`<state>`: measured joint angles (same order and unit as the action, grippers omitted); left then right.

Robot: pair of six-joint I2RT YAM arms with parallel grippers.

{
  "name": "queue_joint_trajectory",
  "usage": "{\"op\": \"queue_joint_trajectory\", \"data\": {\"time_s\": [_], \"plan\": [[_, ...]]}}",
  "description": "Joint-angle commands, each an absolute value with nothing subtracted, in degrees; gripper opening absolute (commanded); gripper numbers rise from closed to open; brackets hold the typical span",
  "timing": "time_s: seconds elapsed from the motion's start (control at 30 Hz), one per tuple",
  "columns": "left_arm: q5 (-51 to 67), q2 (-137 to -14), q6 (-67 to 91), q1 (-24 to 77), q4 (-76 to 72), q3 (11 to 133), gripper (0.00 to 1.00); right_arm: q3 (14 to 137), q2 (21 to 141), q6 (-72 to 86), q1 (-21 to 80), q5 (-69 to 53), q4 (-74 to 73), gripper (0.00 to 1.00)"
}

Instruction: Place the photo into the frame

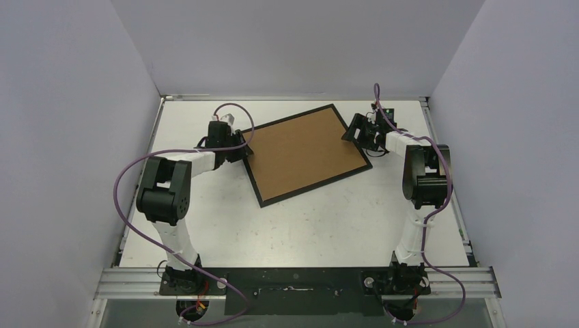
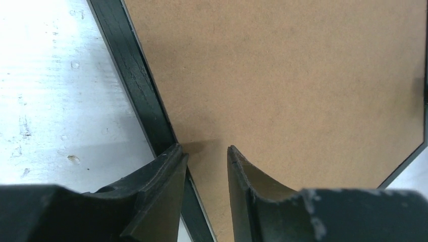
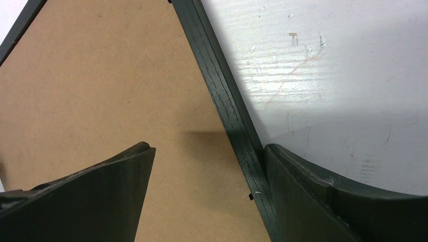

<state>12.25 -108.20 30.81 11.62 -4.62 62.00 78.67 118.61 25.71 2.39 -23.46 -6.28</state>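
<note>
The frame lies on the counter, left gripper at its 9 o'clock rail, right gripper straddling its 3 o'clock rail, both jaws apart.

The frame, filled by its brown board, lies flat between my left claw and right claw. The table nearer my bases is open. Walls close three sides.
</note>
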Motion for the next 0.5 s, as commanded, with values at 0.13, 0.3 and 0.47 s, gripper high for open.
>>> {"op": "queue_joint_trajectory", "data": {"time_s": [0.13,0.3,0.47], "plan": [[32.9,-108.7,48.3,14.2,-14.1,63.4,0.36,75.5,120.7,27.9,6.8,-29.2,-13.9,0.82],[34.8,-106.2,53.6,13.6,-18.7,62.4,0.32,75.3,120.5,28.2,7.2,-29.3,-13.8,0.82],[32.8,-102.3,52.7,13.4,-16.8,60.4,0.30,75.2,120.2,28.5,8.3,-29.7,-13.7,0.82]]}}
